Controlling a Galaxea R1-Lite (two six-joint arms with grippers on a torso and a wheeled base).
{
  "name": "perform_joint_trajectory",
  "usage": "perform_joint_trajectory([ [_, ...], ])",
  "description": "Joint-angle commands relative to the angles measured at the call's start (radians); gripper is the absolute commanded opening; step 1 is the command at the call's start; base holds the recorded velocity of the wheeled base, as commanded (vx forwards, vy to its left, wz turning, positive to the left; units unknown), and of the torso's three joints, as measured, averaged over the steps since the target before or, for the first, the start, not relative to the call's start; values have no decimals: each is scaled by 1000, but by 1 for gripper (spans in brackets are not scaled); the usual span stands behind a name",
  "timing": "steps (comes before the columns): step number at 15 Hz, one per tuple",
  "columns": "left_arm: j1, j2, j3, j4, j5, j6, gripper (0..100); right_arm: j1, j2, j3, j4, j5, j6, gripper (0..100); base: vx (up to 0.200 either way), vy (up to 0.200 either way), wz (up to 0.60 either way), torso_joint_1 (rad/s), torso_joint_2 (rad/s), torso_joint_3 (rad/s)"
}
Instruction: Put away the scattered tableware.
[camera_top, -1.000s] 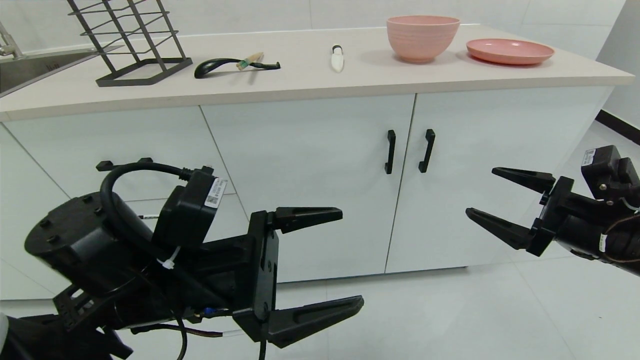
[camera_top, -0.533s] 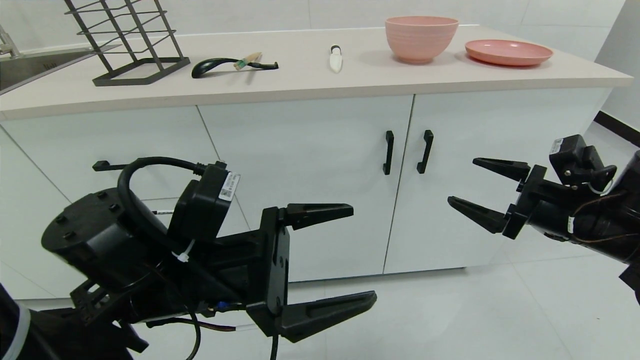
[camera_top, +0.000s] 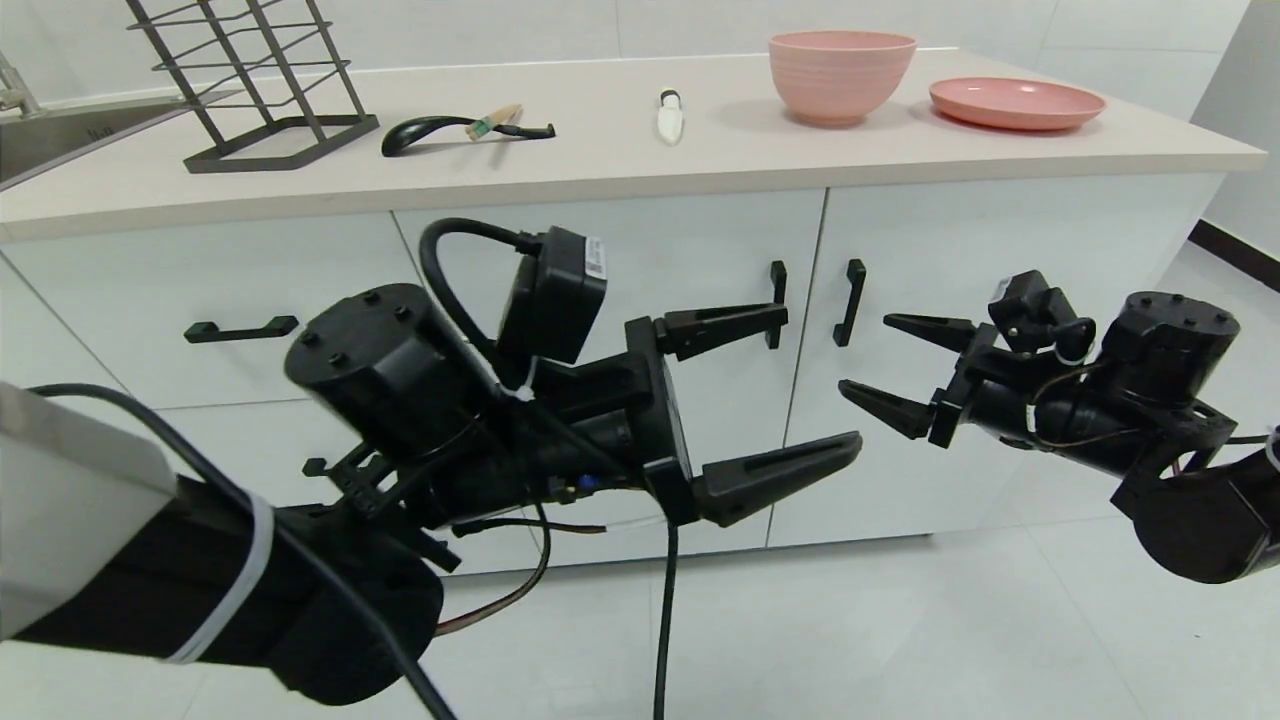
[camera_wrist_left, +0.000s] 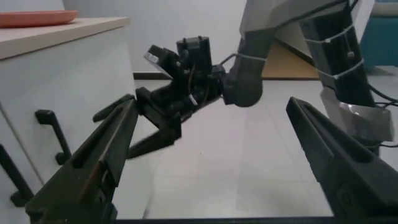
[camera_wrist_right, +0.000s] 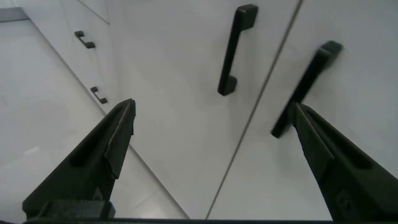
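On the counter (camera_top: 600, 160) sit a pink bowl (camera_top: 842, 75), a pink plate (camera_top: 1017, 103), a small white utensil (camera_top: 670, 116), and a black ladle (camera_top: 430, 130) with a wooden-handled tool (camera_top: 497, 120) lying across it. Both arms hang below counter height in front of the white cabinet doors. My left gripper (camera_top: 820, 378) is open and holds nothing, close to the two black door handles (camera_top: 778, 303). My right gripper (camera_top: 863, 354) is open too, just right of those handles and facing them (camera_wrist_right: 235, 50). The left wrist view shows the right gripper (camera_wrist_left: 127, 127) near the door.
A black wire rack (camera_top: 255, 90) stands at the counter's left, beside a sink (camera_top: 70, 130). Drawer handles (camera_top: 240, 327) are on the left cabinet front. White tiled floor (camera_top: 950, 640) lies below, and a wall corner is at the far right.
Both arms have come forward toward the cabinet doors, the left gripper moving up and right, the right one moving down and left. Both have stayed open.
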Motion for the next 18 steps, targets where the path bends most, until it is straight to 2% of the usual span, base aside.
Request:
perform_joint_trajectory([
  [1, -4, 90, -81, 28, 0, 1, 100, -13, 31, -15, -1, 0, 0, 100, 0, 0, 0, 0, 0, 0],
  [4, -12, 114, -157, 149, 0, 2, 100, -36, 33, -22, -2, 0, -1, 100, 0, 0, 0, 0, 0, 0],
  [5, -13, 137, -236, 212, 0, 4, 100, -50, 39, -43, -4, 0, -1, 100, 0, 0, 0, 0, 0, 0],
  [7, -10, 157, -329, 319, 6, 8, 100, -52, 56, -83, -4, 26, 2, 100, 0, 0, 0, 0, 0, 0],
  [9, -6, 160, -368, 400, 40, 11, 100, -50, 76, -103, -7, 60, 3, 100, 0, 0, 0, 0, 0, 0],
  [10, 5, 168, -398, 456, 51, 37, 100, -50, 89, -117, -10, 70, 3, 100, 0, 0, 0, 0, 0, 0],
  [12, 36, 226, -533, 589, 49, 223, 100, -52, 120, -164, -10, 70, 3, 100, 0, 0, 0, 0, 0, 0],
  [13, 36, 240, -567, 620, 46, 280, 100, -52, 129, -184, -10, 70, 3, 100, 0, 0, 0, 0, 0, 0],
  [14, 25, 242, -570, 637, 46, 298, 100, -52, 140, -200, -10, 70, 3, 100, 0, 0, 0, 0, 0, 0],
  [16, 10, 246, -570, 634, 48, 301, 100, -52, 168, -226, -13, 107, 3, 100, 0, 0, 0, 0, 0, 0],
  [18, 11, 243, -546, 589, 49, 301, 100, -52, 203, -253, -21, 121, 3, 100, 0, 0, 0, 0, 0, 0],
])
